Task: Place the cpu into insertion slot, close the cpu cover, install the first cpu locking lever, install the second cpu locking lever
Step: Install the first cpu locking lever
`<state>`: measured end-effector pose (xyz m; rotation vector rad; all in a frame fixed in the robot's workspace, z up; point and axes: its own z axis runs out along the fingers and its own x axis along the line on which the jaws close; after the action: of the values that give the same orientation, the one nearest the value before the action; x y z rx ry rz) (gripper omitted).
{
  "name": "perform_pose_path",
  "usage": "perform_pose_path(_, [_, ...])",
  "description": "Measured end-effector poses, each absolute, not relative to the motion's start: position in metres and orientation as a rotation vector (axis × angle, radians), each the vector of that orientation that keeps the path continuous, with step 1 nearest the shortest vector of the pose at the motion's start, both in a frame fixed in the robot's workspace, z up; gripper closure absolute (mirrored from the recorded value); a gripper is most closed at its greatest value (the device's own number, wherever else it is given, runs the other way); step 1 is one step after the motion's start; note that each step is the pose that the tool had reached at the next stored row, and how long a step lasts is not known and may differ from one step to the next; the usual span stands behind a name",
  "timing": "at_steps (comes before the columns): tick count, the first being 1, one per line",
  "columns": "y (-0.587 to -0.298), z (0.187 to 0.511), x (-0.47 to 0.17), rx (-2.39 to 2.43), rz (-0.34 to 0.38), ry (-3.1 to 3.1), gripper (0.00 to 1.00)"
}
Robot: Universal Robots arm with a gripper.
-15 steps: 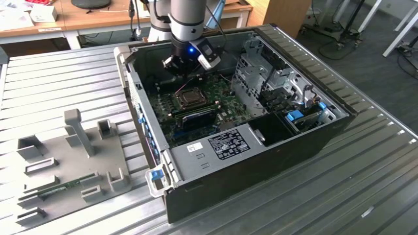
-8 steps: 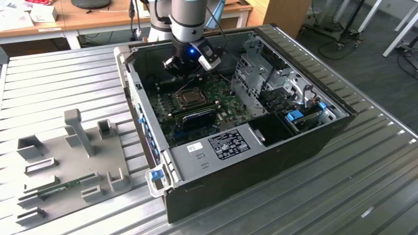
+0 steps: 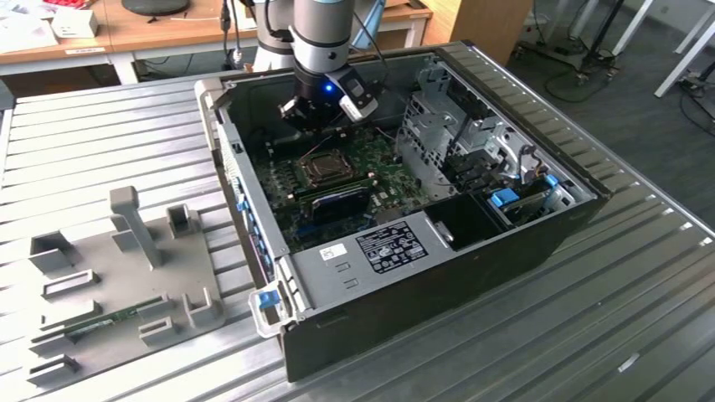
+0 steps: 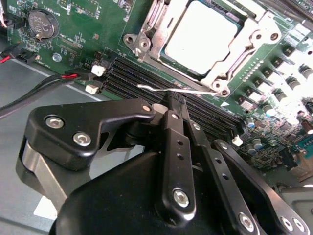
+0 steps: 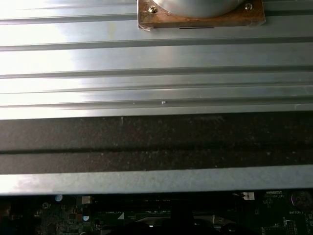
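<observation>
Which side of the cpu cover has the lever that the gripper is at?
The cpu cover side facing the black memory slots: the thin wire lever runs along it, with the gripper, shut, right by it.

There is one robot arm [image 3: 318, 33] with one gripper [image 4: 177, 102]. One open computer box [image 3: 447, 276] sits on one tabletop [image 3: 625, 318]. Inside the box there is one cpu [image 4: 200, 36], one cpu cover [image 4: 258, 34] and one round battery [image 4: 41, 23]. One thin wire lever [image 4: 161, 89] lies beside the cover. One grey tray [image 3: 112, 289] holds one green stick [image 3: 106, 321].
</observation>
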<state>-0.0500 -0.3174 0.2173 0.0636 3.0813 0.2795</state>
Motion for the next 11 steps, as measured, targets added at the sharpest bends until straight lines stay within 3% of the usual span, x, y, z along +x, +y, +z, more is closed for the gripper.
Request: perform_pose_path(11, [-0.3174, 0.2172, -0.0499, 0.065, 0.28, 3.09, 0.89])
